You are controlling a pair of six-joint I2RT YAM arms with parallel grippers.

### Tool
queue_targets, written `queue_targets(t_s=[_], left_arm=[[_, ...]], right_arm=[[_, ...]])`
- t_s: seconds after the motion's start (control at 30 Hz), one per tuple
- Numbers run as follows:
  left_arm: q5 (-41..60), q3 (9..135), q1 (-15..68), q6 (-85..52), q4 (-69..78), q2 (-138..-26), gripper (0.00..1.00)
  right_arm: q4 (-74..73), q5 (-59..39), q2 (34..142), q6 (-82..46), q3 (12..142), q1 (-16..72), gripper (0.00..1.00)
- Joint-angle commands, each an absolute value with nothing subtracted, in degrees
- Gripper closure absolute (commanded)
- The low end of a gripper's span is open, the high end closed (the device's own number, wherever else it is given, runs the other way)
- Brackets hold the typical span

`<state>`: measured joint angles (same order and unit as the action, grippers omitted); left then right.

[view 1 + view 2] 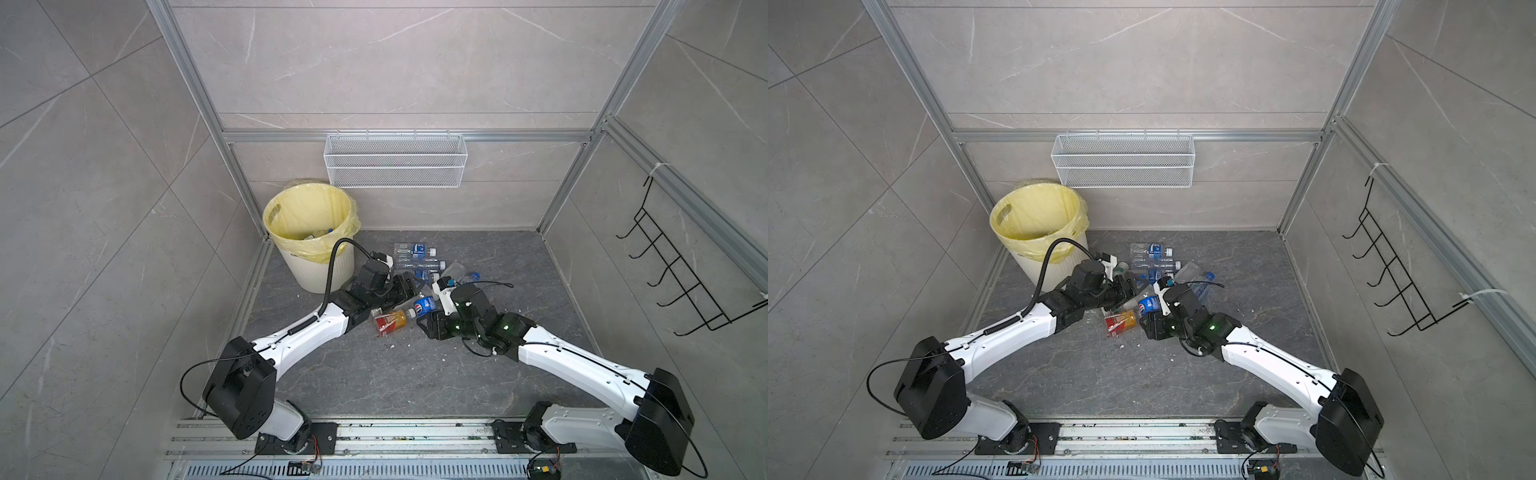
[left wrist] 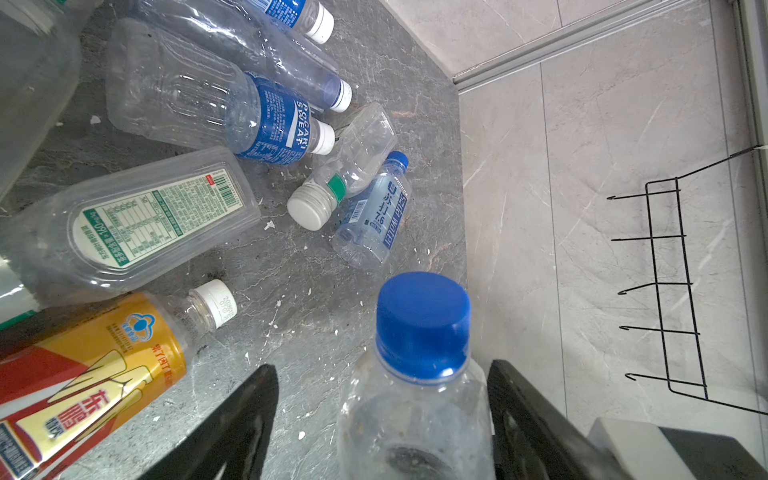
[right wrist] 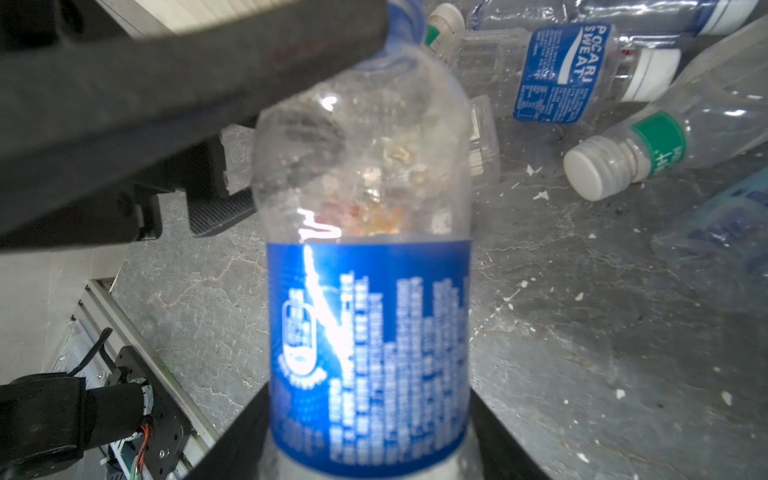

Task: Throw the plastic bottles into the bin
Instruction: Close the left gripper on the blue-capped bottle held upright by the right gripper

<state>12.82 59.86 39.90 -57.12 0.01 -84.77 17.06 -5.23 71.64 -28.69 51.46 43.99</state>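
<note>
Floor (image 1: 374,374) of dark stone between tiled walls (image 1: 395,62); right end effector (image 3: 369,388) tight on blue-labelled bottle (image 3: 365,166), left end effector (image 2: 382,365) wide.

The left arm (image 1: 299,336) and right arm (image 1: 573,365) reach low toward the middle, grippers nearly meeting. The left gripper (image 2: 382,368) has its fingers (image 2: 249,415) apart around the neck of a bottle (image 3: 365,332); the right gripper (image 3: 370,415) clamps its body.
</note>
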Motion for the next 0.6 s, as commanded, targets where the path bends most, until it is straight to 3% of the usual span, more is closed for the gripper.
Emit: queue_targets(t_s=[0.0, 0.27, 0.57], left_arm=[[14.8, 59.3, 40.4, -58.0, 1.9, -86.0, 0.23], [15.0, 58.7, 40.5, -58.4, 3.0, -86.3, 0.29], [14.7, 58.8, 40.6, -57.2, 2.4, -86.0, 0.45]], right_arm=[[14.8, -6.0, 72.7, -28.6, 54.3, 44.3, 0.37], [13.9, -6.2, 74.3, -28.8, 55.4, 44.3, 0.37], [14.4, -6.2, 74.9, -28.8, 55.9, 44.3, 0.34]])
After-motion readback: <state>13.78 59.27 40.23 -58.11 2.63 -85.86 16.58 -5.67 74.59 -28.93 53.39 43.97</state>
